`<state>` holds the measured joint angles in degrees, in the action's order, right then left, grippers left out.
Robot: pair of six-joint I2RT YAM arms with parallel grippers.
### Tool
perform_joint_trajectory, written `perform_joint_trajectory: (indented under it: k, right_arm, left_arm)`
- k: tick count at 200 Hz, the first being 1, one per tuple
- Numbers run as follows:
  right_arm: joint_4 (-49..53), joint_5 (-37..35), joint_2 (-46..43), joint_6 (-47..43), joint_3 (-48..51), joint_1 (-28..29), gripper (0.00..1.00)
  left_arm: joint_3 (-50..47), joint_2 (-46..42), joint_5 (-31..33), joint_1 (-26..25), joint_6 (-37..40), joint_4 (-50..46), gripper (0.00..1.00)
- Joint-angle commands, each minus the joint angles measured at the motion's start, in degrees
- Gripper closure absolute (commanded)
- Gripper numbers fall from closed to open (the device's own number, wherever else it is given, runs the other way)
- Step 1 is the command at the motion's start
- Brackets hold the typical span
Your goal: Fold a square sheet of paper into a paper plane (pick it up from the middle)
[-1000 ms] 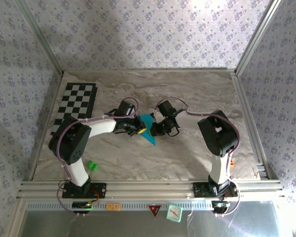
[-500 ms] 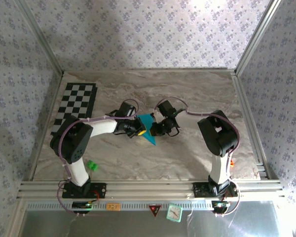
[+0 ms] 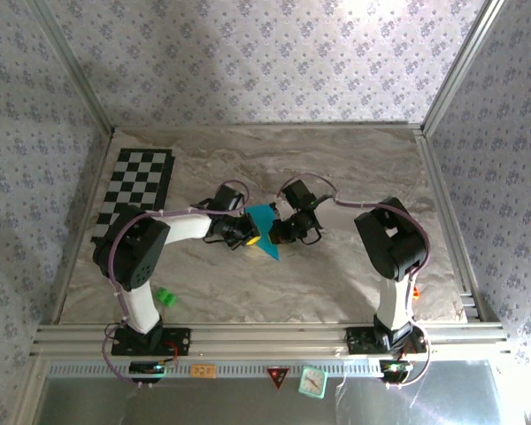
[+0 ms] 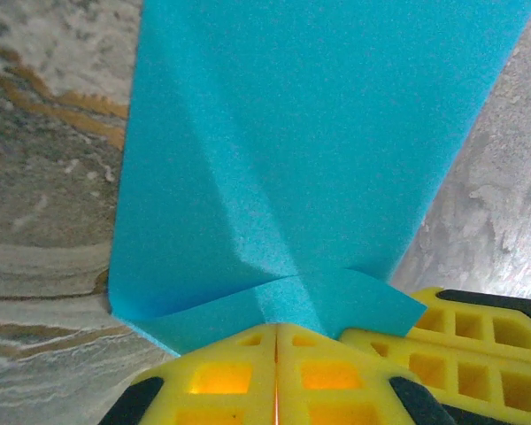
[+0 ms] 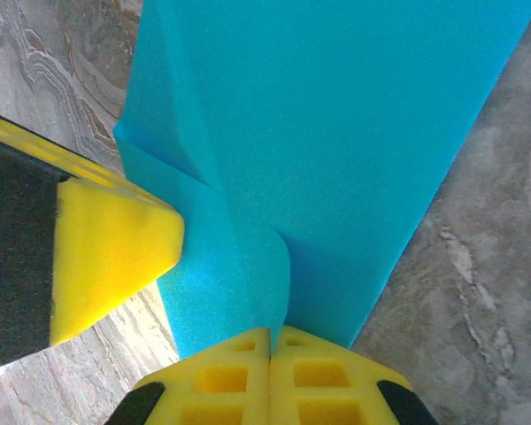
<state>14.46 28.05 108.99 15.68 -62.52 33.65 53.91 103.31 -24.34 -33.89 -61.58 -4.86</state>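
Since a second ago the left arm's shoulder housing has swung a little to the right and its forearm has drawn in. The left gripper (image 3: 246,235) has edged slightly toward the near side, while the right arm has hardly shifted.

Both grippers meet near the middle of the table, with the thin, matte cyan-blue sheet of paper (image 3: 265,222) between them. From above it reads as a creased pointed shape, its tip aimed at the near edge.

In the left wrist view the left gripper (image 4: 276,332) has its yellow waffle-ribbed fingers pressed together on the paper's (image 4: 310,133) lower edge. A small flap is folded over there, and a soft diagonal crease rises from it. The right gripper's yellow fingers (image 4: 460,329) lie just beside, at the lower right.

In the right wrist view the right gripper (image 5: 270,335) is likewise closed, pinching the paper (image 5: 336,133) where a curled fold meets its tips. One blunt yellow finger pad (image 5: 111,252) of the left gripper touches the sheet's left edge.

The table (image 3: 354,159) has a grey-beige marble-patterned top with ochre veins. A black-and-white checkerboard mat (image 3: 137,190) lies at its far left and a small green block (image 3: 165,297) near the left arm's base. Floral lilac wallpaper (image 3: 265,62) lines the enclosure, which is framed by aluminium rails (image 3: 265,336).
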Motion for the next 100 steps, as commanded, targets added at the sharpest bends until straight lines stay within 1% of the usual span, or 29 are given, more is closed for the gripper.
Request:
perform_joint_trajectory:
  k: [1, 100]
  right_arm:
    - [3.4, -3.6, 3.0, 0.6, 0.2, -0.2, 0.96]
    - [3.4, -3.5, 3.0, 0.6, 0.1, -0.2, 0.95]
  left_arm:
    - [-0.3, 0.9, 0.9, -0.4, 0.5, -1.6, 0.91]
    - [-0.5, 1.7, 1.7, -0.4, 0.8, -2.3, 0.91]
